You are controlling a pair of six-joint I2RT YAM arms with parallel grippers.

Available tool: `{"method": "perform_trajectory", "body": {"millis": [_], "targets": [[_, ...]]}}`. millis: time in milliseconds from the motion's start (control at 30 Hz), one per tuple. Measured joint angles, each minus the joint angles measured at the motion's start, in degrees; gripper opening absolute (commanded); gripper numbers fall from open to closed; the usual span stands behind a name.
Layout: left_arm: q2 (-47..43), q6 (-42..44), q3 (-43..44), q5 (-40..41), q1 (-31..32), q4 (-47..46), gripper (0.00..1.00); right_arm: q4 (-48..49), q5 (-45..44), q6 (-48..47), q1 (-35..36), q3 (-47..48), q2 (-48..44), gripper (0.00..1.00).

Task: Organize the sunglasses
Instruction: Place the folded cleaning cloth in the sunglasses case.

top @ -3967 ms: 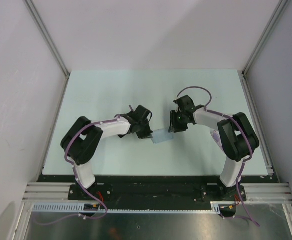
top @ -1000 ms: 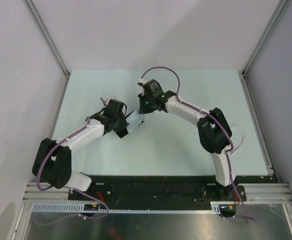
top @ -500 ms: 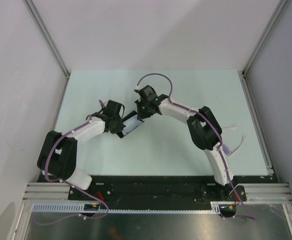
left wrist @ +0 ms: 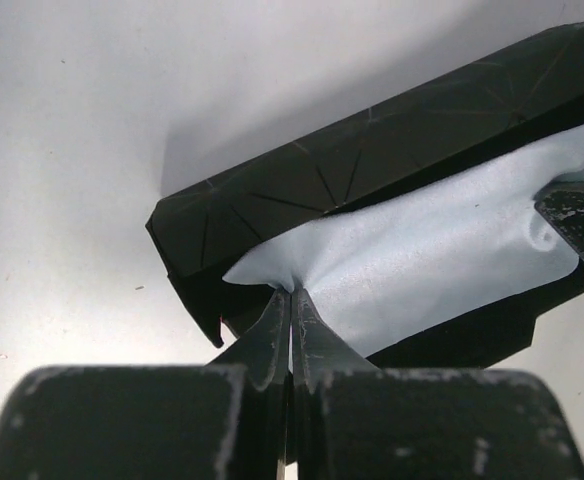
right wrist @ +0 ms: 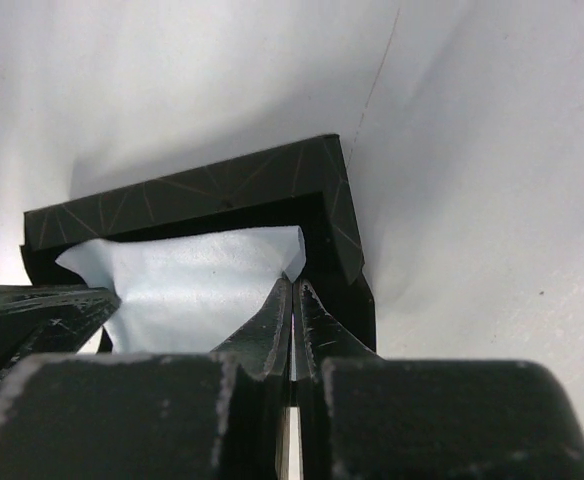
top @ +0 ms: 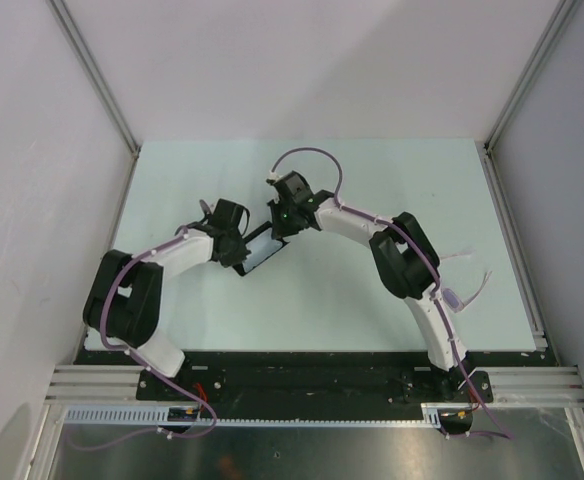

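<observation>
The black oblong case [top: 263, 248] lies open on the table between the two arms. A light blue cloth [left wrist: 422, 260] lies stretched over its inside. My left gripper [left wrist: 291, 292] is shut on one corner of the cloth at the case's left end. My right gripper [right wrist: 294, 282] is shut on the opposite corner [right wrist: 290, 250] at the other end. The cloth also shows in the right wrist view [right wrist: 192, 290], and the case there [right wrist: 202, 200] with its lid raised behind. The sunglasses lie on the table at the right.
The pale green table [top: 392, 180] is walled by white panels and metal rails at the sides. The right arm's elbow [top: 402, 255] and loose cables [top: 472, 285] sit at mid right. The left arm's elbow [top: 122, 300] is near the front left edge.
Both grippers carried the cloth from the table's middle up and left to the case, then lowered it over the open case. In the last half second the arms barely moved.
</observation>
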State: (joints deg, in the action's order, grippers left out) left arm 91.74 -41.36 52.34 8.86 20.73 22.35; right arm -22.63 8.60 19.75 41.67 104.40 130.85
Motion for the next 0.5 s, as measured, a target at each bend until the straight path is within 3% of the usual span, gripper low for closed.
{"method": "perform_trajectory", "body": {"millis": [500], "targets": [[3.6, 0.9, 2.2, 0.0, -1.9, -0.6, 0.0, 1.1, -0.3, 0.0, 0.0, 4.3, 3.2, 0.0]]}}
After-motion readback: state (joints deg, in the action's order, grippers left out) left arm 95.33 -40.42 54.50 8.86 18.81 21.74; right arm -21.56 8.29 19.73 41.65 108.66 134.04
